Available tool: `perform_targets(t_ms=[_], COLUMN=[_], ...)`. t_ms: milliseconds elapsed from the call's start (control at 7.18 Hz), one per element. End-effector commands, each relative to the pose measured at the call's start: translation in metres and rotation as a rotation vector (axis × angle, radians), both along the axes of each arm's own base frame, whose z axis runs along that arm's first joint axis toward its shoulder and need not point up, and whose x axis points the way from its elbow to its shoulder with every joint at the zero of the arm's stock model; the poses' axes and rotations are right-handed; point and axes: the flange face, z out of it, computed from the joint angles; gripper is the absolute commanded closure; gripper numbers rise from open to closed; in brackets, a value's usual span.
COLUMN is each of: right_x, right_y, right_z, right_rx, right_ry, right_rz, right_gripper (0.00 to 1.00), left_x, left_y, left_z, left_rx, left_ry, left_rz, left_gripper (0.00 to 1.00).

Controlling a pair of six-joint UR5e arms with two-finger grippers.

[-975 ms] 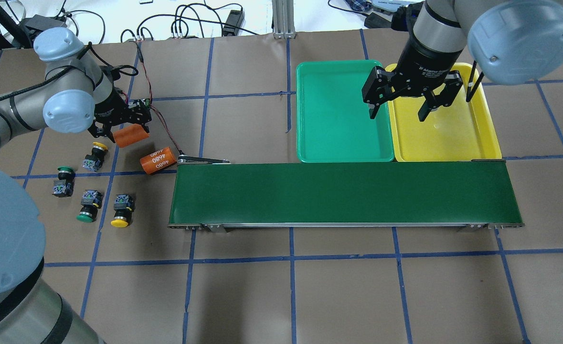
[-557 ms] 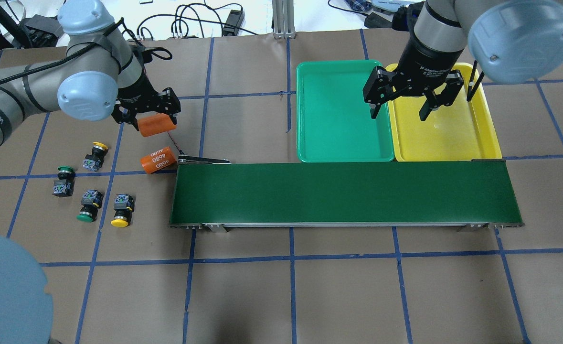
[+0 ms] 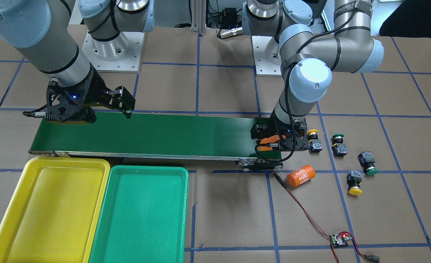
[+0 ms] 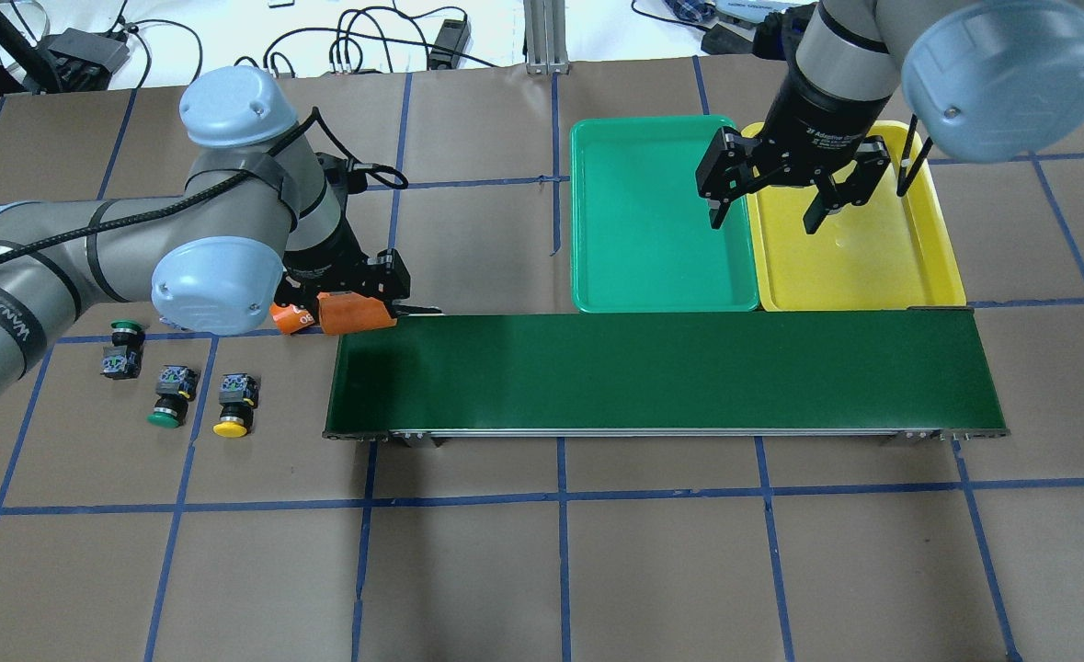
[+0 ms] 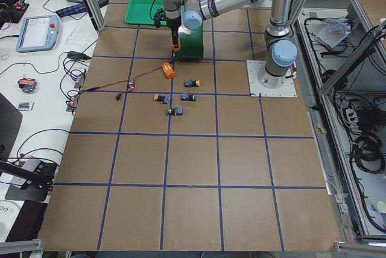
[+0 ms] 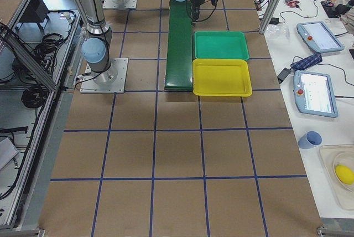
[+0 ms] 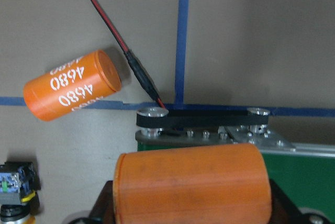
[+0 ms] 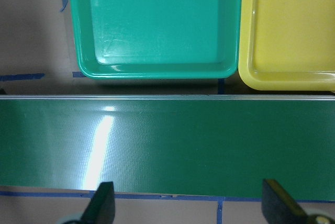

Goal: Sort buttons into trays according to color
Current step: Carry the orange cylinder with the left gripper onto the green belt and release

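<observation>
The left arm (image 4: pixel 91 248) has swung to the end of the conveyor belt (image 4: pixel 661 372); both trays (image 4: pixel 666 303) sit bare, the right end effector (image 4: pixel 764 222) hovering nearby, jaws spread. The left end effector (image 4: pixel 354 308) clamps an orange cylinder (image 7: pixel 191 182), so all four buttons (image 3: pixel 338 145) lie unsorted on the worktop (image 4: pixel 652 552).

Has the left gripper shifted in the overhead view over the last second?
Yes. Holding an orange cylinder, the left gripper has travelled rightward and now sits at the far corner of the conveyor belt's left end.
</observation>
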Motion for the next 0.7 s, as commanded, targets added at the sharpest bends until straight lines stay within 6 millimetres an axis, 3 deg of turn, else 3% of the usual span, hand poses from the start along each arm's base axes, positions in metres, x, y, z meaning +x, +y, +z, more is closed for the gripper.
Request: perform_targets(t_ms=[0, 418, 557], right_x=[0.001, 0.001, 0.001], right_y=[0.000, -0.001, 0.000], right_z=[0.000, -0.002, -0.003], right_rx=[0.001, 0.004, 0.007], right_ry=[0.000, 0.000, 0.000], right_rz=[0.000, 0.002, 0.002], right_gripper=[0.00, 0.00, 0.00], left_x=[0.000, -0.001, -0.002], left_y=[0.027, 0.022, 0.021], left_z=[-0.011, -0.023, -0.023], left_rx=[0.024, 0.035, 0.035], left_ry=[0.002, 0.005, 0.006], left_rz=[-0.014, -0.024, -0.029], left_gripper=[1.00, 0.98, 0.58])
